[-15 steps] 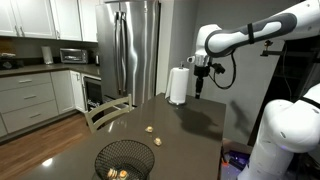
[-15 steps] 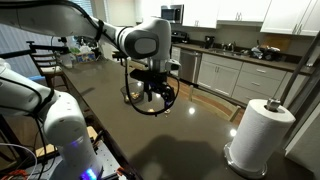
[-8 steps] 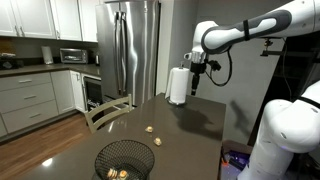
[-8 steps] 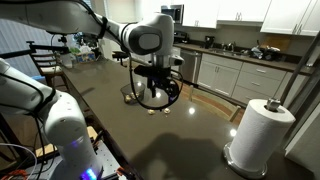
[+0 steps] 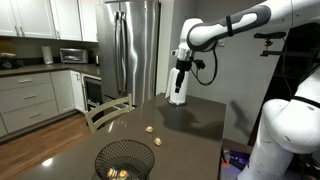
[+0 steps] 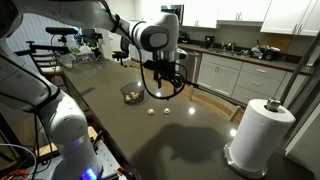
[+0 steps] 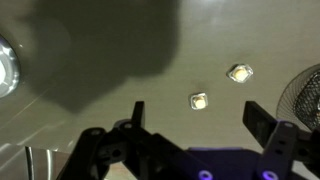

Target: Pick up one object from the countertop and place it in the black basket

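Observation:
Two tiny pale tan objects lie on the dark countertop, seen in both exterior views (image 5: pixel 148 129) (image 6: pixel 151 111) and in the wrist view (image 7: pixel 200 100), the second (image 7: pixel 240 72) beside the first. The round black wire basket (image 5: pixel 125 158) (image 6: pixel 131 93) stands near them with several similar lumps inside; its mesh shows at the wrist view's right edge (image 7: pixel 305 95). My gripper (image 5: pixel 180 82) (image 6: pixel 163 88) (image 7: pixel 200 118) hangs high above the counter, open and empty, with one object showing between its fingers far below.
A white paper-towel roll (image 6: pixel 258 135) (image 5: pixel 177 92) stands on the countertop. A chair back (image 5: pixel 108 110) sits at the counter's edge. Kitchen cabinets and a steel fridge (image 5: pixel 135 50) stand behind. My own white robot body (image 5: pixel 290 130) is beside the counter.
The arm has moved a little way over the counter, toward the two loose objects and the basket. The gripper stays open and empty.

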Controlling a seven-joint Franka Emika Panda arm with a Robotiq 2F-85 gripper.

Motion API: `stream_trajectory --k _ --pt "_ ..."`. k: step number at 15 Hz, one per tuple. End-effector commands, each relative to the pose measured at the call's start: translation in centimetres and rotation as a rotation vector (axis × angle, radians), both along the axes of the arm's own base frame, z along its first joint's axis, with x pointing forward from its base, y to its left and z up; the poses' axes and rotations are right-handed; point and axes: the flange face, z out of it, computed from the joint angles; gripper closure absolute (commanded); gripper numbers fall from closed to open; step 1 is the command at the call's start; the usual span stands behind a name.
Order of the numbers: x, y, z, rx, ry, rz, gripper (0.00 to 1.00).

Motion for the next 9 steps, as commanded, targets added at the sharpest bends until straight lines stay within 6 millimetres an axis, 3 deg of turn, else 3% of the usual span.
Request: stream_trajectory --k 1,5,9 --pt "4.5 1.3 -0.5 0.033 -0.009 0.001 0.00" --pt "8.1 2.5 -1.7 0.039 -0.011 -0.003 0.00" --pt "11.1 4.1 -4.2 0.061 0.012 0.005 0.00"
